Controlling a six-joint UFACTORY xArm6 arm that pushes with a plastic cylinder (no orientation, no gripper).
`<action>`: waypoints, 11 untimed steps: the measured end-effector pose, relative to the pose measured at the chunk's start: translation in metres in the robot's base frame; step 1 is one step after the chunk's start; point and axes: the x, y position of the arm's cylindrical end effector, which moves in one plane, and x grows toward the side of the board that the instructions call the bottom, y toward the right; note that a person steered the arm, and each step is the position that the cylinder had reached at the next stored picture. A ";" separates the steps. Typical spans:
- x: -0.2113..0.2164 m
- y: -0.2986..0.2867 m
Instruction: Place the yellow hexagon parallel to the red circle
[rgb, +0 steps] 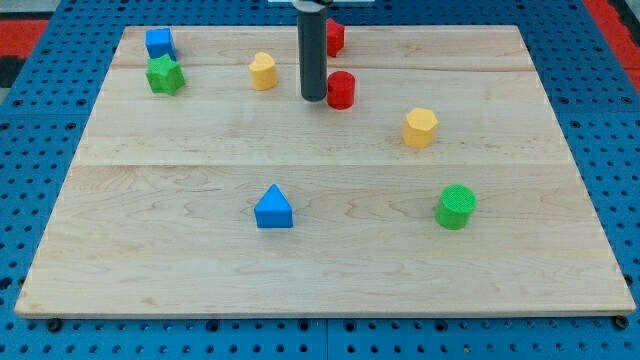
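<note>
**Rod beside the red circle, yellow hexagon still to be pushed**

Nearest us is the wooden board (320, 270), the largest thing in view. Next comes our arm's dark rod: our tip (313, 98) rests far of centre, just left of the red circle (341, 90). We have no claw, so nothing is held. The yellow hexagon (420, 128) sits to the right, slightly nearer, well apart from our tip. We judge the approach unfinished; next we must round the hexagon and nudge it level with the circle.
</note>
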 end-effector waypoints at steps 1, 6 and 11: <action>0.019 0.006; 0.076 0.173; 0.043 0.216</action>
